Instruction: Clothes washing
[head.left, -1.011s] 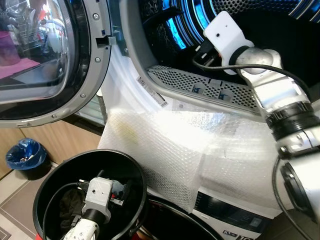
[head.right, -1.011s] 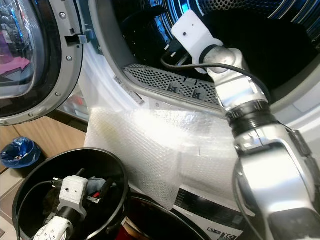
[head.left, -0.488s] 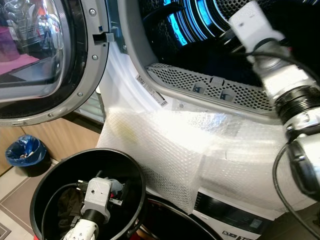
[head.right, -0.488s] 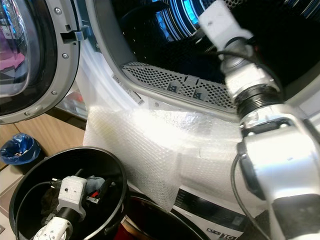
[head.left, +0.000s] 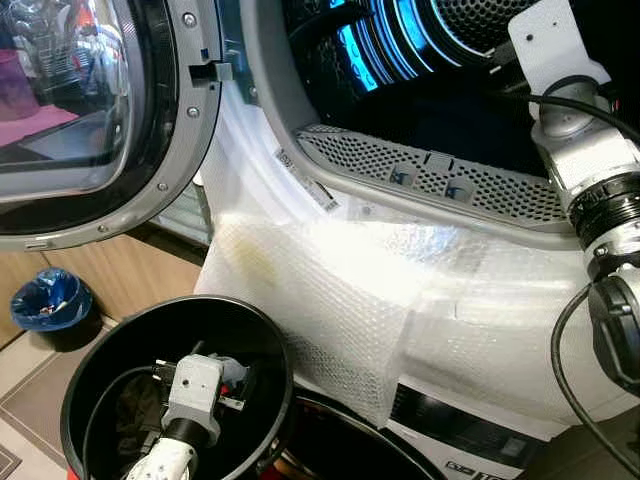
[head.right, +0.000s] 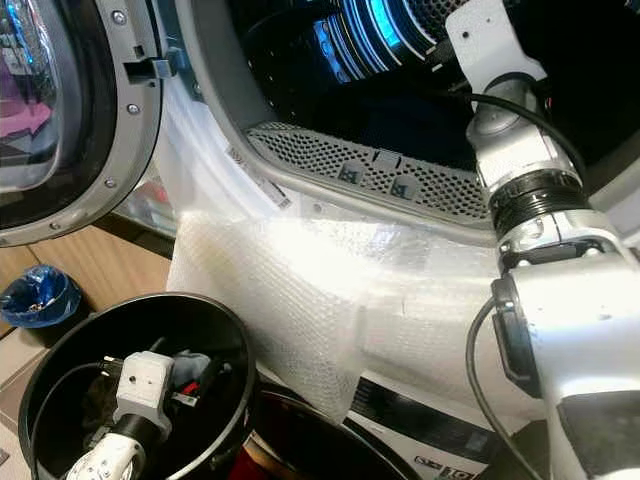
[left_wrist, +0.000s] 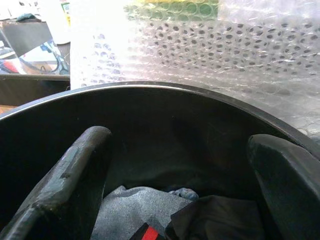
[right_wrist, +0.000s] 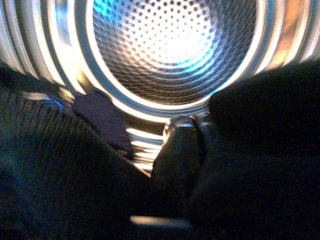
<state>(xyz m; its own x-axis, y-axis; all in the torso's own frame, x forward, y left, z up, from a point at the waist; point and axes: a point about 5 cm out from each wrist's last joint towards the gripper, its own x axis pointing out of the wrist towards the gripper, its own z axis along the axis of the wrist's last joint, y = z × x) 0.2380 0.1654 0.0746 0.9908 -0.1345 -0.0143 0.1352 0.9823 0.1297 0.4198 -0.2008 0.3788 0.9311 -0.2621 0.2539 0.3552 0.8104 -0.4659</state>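
The clothes (left_wrist: 150, 212), grey and dark pieces with a bit of red, lay in a heap at the bottom of the black bin (head.left: 100, 340) that stood just in front of the washing machine (head.left: 330, 300), whose front was draped in bubble wrap (head.left: 380, 290). The left gripper (left_wrist: 175, 175) hung inside the bin with its fingers spread wide just above the heap, holding nothing. To grasp well, it probably needed to sink into the cloth before closing, so that it took a full fold, not an edge. The right gripper (right_wrist: 182, 150) reached into the lit drum (right_wrist: 175, 45) past the open door (head.left: 90, 120); dark cloth seemed to lie around its fingers, but whether they gripped it could not be told.
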